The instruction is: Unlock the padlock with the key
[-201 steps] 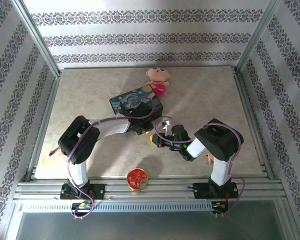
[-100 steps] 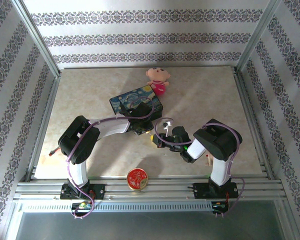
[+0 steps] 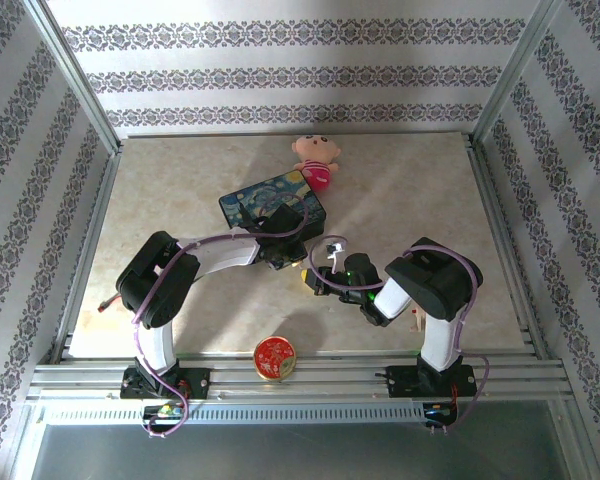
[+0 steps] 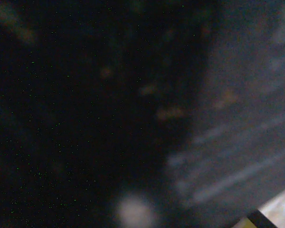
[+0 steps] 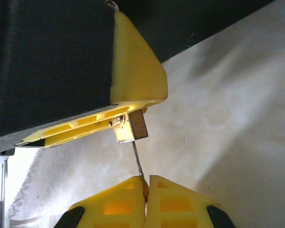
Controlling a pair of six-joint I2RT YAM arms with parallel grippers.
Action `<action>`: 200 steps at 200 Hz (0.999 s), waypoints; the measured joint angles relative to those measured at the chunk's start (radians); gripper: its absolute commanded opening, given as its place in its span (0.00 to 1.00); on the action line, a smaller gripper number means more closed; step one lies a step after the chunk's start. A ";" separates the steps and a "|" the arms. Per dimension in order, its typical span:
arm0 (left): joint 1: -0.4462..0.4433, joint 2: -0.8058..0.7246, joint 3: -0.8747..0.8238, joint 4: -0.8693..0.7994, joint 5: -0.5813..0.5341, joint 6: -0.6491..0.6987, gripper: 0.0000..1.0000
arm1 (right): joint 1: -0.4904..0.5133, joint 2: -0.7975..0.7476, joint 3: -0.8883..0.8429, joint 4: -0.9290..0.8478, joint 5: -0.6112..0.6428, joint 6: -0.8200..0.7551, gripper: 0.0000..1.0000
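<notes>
In the right wrist view, the small brass padlock [image 5: 131,127] hangs under a yellow finger [image 5: 133,71] of my left gripper, which is shut on it. My right gripper [image 5: 146,178] is shut on the key [image 5: 137,161]. The key's thin blade runs straight up into the bottom of the padlock body. In the top view the left gripper [image 3: 294,264] and right gripper [image 3: 311,279] meet tip to tip at mid-table, just in front of the blue tin. The left wrist view is dark and blurred, with a yellow corner of a finger [image 4: 251,222] at the bottom right.
A blue painted tin box [image 3: 272,203] lies just behind the left gripper. A pink doll [image 3: 316,160] sits farther back. A round red tin [image 3: 275,358] rests near the front edge between the arm bases. The beige table [image 3: 420,190] has metal rails along its sides.
The right gripper has hardly moved. The left arm has stayed put.
</notes>
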 measured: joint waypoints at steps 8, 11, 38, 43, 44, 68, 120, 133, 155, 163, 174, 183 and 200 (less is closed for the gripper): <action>0.000 0.000 0.000 0.000 0.001 0.000 0.28 | 0.000 0.002 0.001 0.003 0.000 0.001 0.00; 0.000 0.000 0.000 0.000 0.001 0.000 0.28 | 0.000 0.004 0.002 0.004 0.000 0.002 0.00; 0.001 0.000 0.000 0.001 0.003 0.000 0.28 | 0.000 0.011 0.009 0.008 0.000 0.003 0.00; 0.001 0.000 0.000 0.001 0.003 0.000 0.28 | 0.000 0.012 0.011 0.008 0.000 0.003 0.00; 0.001 0.000 0.000 0.001 0.003 0.000 0.28 | 0.000 0.012 0.011 0.008 0.000 0.003 0.00; 0.001 0.000 0.000 0.002 0.003 0.000 0.28 | 0.002 0.014 0.012 0.011 0.000 0.004 0.00; 0.001 0.000 -0.003 0.007 0.003 0.000 0.28 | 0.002 0.015 0.013 0.013 0.003 0.007 0.00; 0.001 0.000 -0.006 0.013 0.003 0.000 0.28 | 0.002 0.017 0.014 0.014 0.003 0.010 0.00; 0.001 0.000 -0.006 0.014 0.003 0.000 0.28 | 0.002 0.021 0.016 0.022 0.007 0.015 0.00; 0.001 0.000 -0.006 0.014 0.003 0.000 0.28 | 0.002 0.023 0.019 0.023 0.008 0.018 0.00; 0.001 0.000 -0.006 0.014 0.003 0.000 0.28 | 0.002 0.026 0.023 0.024 0.008 0.024 0.00; 0.001 0.000 -0.006 0.014 0.003 0.000 0.28 | 0.002 0.028 0.025 0.026 0.009 0.029 0.00; 0.001 0.000 -0.006 0.014 0.003 0.001 0.28 | 0.002 0.034 0.031 0.029 0.010 0.033 0.00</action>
